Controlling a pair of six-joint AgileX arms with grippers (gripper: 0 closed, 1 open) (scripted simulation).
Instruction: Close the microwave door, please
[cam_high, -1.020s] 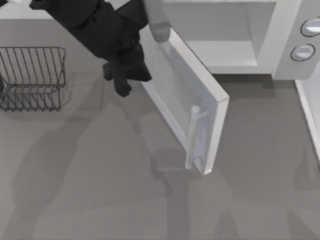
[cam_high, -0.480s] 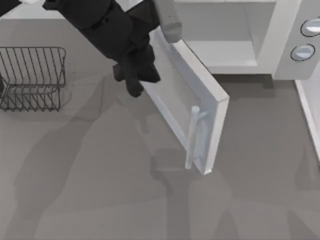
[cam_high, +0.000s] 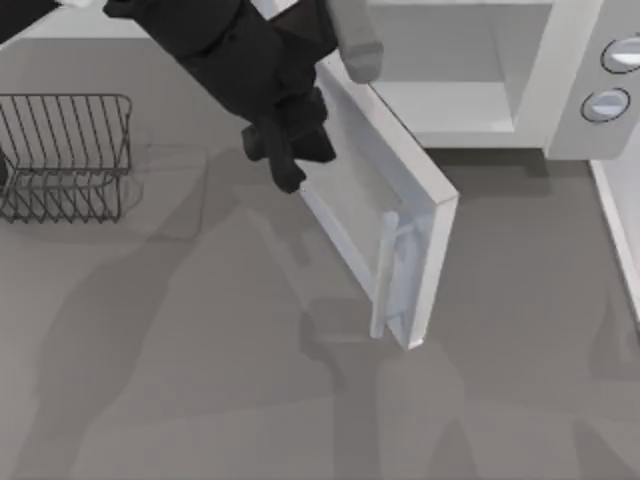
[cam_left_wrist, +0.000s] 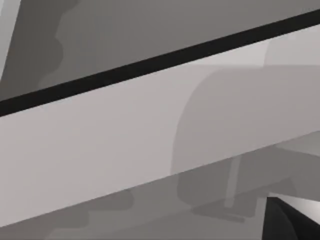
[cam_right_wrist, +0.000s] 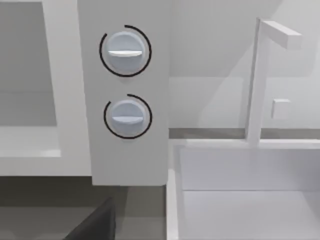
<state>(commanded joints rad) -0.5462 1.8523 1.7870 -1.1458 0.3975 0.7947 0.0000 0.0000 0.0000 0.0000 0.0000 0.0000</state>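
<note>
So the big flat white microwave door with the grey see-through window (cam_high: 385, 185) was hanging roughly half open, hinged at the top view's 11 o'clock and running down toward 5 o'clock, with its pale vertical bar handle (cam_high: 385, 272) out near the free end. The dark left gripper (cam_high: 290, 150) was right up against the door's outer face near the hinge end, at about 10 o'clock from the door's middle, so the panel lay to its 4 o'clock side. Couldn't tell from any view whether those jaws were released or clenched, it was just a black lump from above. My read: the next bit is a push toward 3 o'clock, swinging the door into the boxy white microwave body (cam_high: 560, 90) with its two round grey knobs (cam_right_wrist: 125, 50). Pushing that close to the hinge looked like poor leverage to me; further out near the handle would be easier. The left arm was clearly the nearer one, while the right arm sat parked off by the knobs side. Containers: the microwave cavity looked empty, and the dark wire basket (cam_high: 65, 155) at 9 o'clock had nothing in it that I could make out.
</note>
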